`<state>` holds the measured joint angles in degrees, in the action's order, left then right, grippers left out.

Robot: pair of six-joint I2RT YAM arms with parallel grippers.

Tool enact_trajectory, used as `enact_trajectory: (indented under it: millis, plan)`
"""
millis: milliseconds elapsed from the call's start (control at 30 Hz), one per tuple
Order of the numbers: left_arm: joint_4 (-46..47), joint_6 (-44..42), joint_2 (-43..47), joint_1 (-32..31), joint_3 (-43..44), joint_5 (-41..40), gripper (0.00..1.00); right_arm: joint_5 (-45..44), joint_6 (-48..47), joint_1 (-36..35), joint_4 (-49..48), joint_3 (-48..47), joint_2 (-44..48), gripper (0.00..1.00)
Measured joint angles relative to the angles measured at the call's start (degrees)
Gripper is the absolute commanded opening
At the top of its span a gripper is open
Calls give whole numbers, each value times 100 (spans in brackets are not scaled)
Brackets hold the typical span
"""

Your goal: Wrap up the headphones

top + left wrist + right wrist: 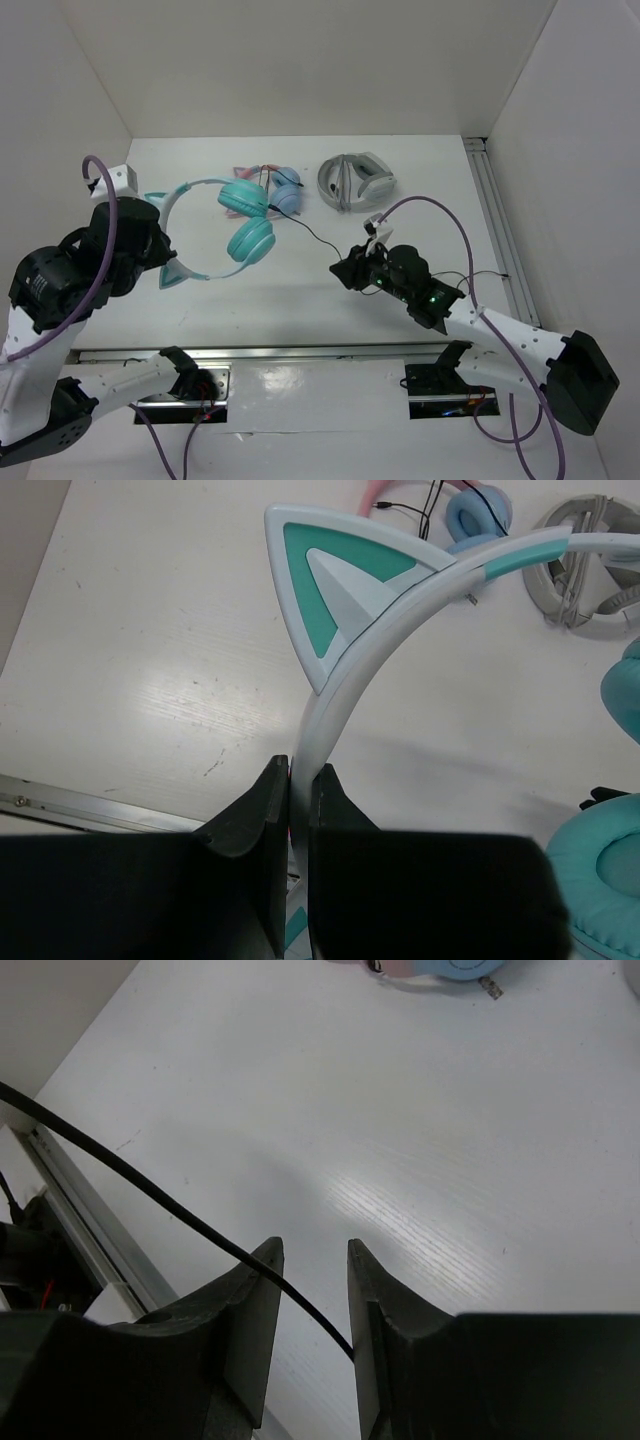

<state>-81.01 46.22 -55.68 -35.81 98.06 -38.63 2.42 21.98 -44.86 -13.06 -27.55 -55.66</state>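
Clamping the headband of the headphones (pixel 250 238) just beside one cat ear, the left gripper (pixel 300 770) had its jaws closed tight on the band. The headphones hung above the white table (pixel 300 290). Right of the headphones, the right gripper (pixel 315 1250) stood narrowly parted, the thin black cable (pixel 150 1185) running into its gap. Just beyond the headphones lay pink-and-blue headphones (pixel 283 187), and grey-and-white headphones (pixel 355 180) further right.

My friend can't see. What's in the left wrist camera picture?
The left claw pinches the teal headphones by their white band, just below a pointy cat ear. A teal ear cushion sits lower right, and a blue pair and a grey pair peek in on top.
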Motion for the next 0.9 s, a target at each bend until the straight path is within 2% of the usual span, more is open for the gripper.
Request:
enact_trajectory:
  millis: [167, 200, 267, 300, 533, 633, 767, 900]
  plan:
    - [-2, 2, -17, 2, 2, -59, 0, -28, -2, 0, -20, 98, 85, 41]
    - [-2, 2, -28, 2, 2, -61, 0, -31, -2, 0, -22, 98, 85, 37]
    - [-2, 4, -46, 2, 2, -68, 0, -31, -22, 0, -22, 98, 107, 24]
    - [-4, 4, -57, 2, 2, -68, 0, -33, -33, 0, -22, 101, 127, 0]
    - [22, 22, -85, 2, -223, -385, 0, -299, -57, -238, 256, 33, 216, 0]
    - [24, 85, -168, 4, -616, -769, 0, -964, -81, -732, 918, -330, 254, 0]
    - [157, 227, -511, 9, -1263, -1307, 0, -2326, -42, -1506, 1696, -953, 612, 0]
    - [1091, -520, -723, -57, -2146, -1342, 0, -3289, -129, -1910, 2260, -1617, 879, 0]
